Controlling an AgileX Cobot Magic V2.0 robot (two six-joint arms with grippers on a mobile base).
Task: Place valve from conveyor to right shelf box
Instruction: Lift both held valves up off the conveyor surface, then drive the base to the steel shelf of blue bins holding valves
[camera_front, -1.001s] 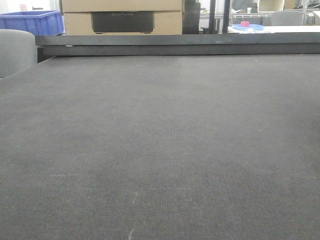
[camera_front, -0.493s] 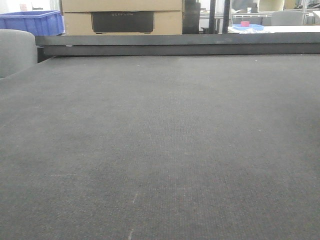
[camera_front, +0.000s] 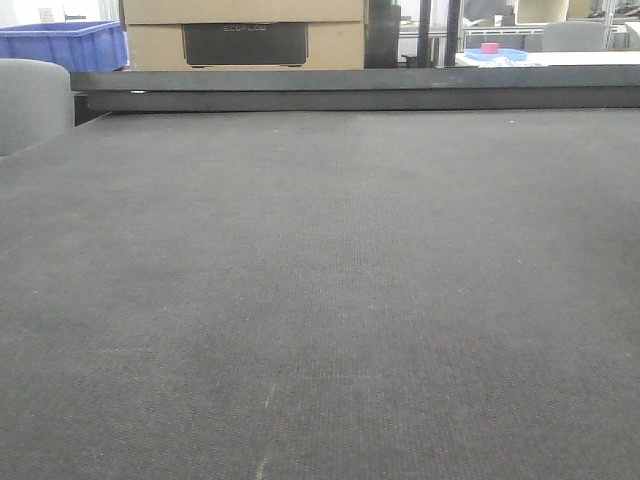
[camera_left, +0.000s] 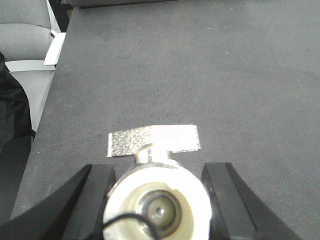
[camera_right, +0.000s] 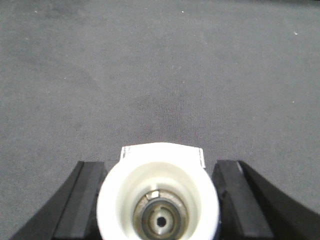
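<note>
Industrial workshop or warehouse floor. Wide dark grey woven conveyor (camera_front: 320, 300) fills most of frame, black metal rail (camera_front: 350, 88) along far edge. Blue plastic crate (camera_front: 65, 45) upper left, big cardboard box (camera_front: 335, 45) top centre, grey chair (camera_front: 30, 100) at left edge, white desk (camera_front: 580, 58) upper right.

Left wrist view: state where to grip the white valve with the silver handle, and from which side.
Take the valve by its round white body, a finger on each flank, coming end-on at its open port, as the left gripper does now. The body is broad and rounded; the flat silver handle juts out thin at the far end and would likely twist.
</note>
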